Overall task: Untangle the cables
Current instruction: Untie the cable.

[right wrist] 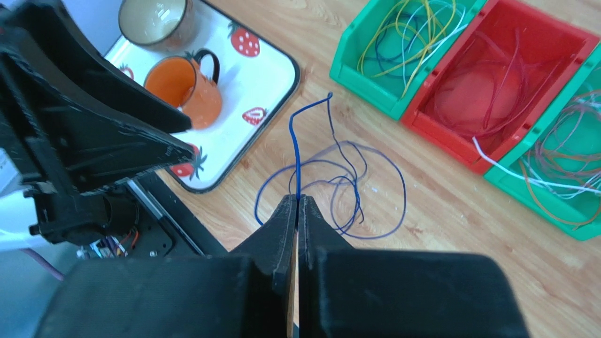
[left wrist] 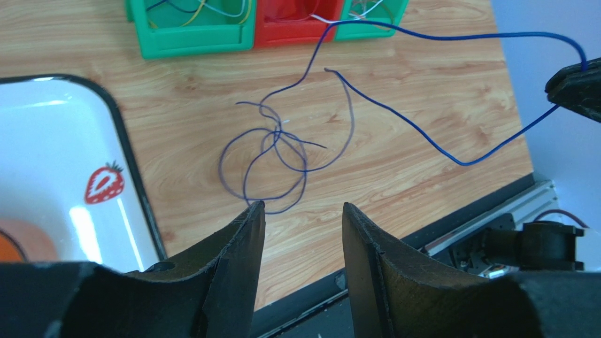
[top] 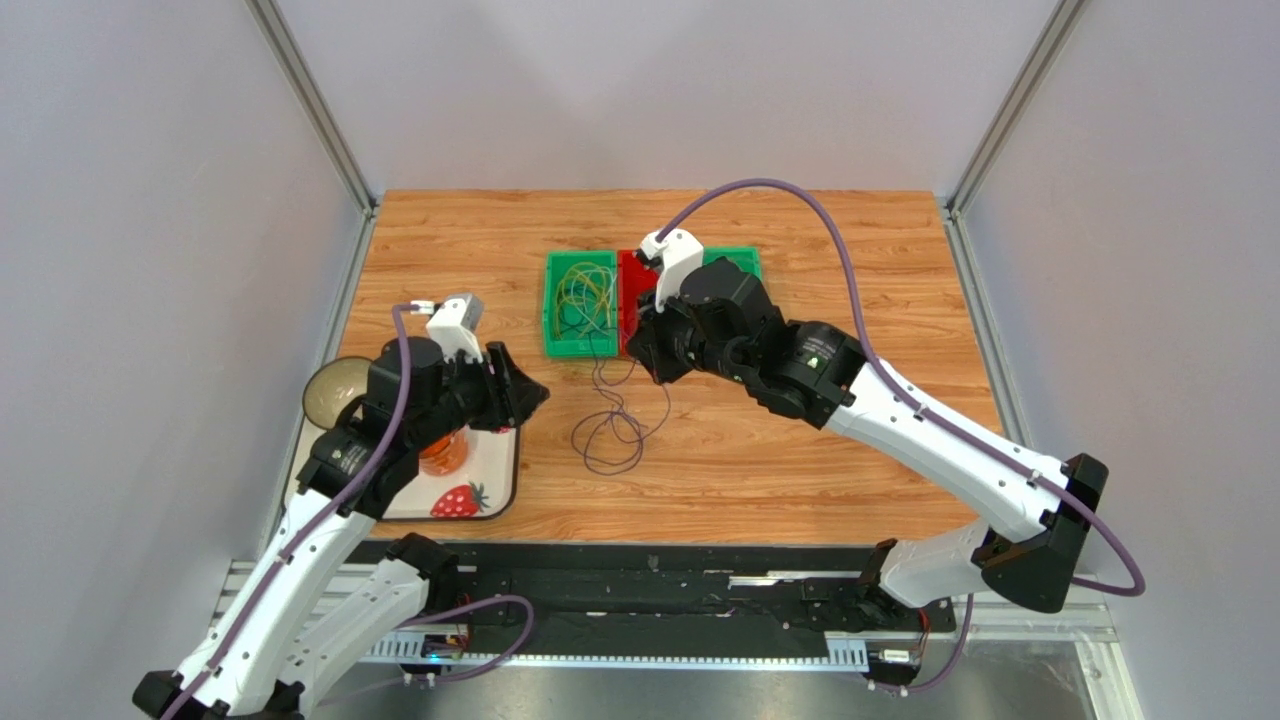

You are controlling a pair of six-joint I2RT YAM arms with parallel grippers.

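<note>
The step in hand looks like drawing one strand out of the snarl. The right claw (right wrist: 297, 203) is closed tight on a thin blue wire (right wrist: 297, 144), pinched at its very fingertips above the pale wooden table (top: 721, 465). The strand seems to run on into a loose knot of thin dark purple wires (left wrist: 275, 158) lying on the wood just in front of the plastic bins. More yellow, white and reddish wires lie coiled in the green bin (right wrist: 363, 88) and the red bin (right wrist: 441, 137). The left claw (left wrist: 300, 215) hangs with its jaws apart and nothing between them, beside the white enamel tray (left wrist: 63, 134), aimed at the knot. Next, I judge, it should pin the purple loops so the blue strand pulls free slowly without dragging the knot along. No brand, label or writing can be read; the tray shows only painted strawberries.
</note>
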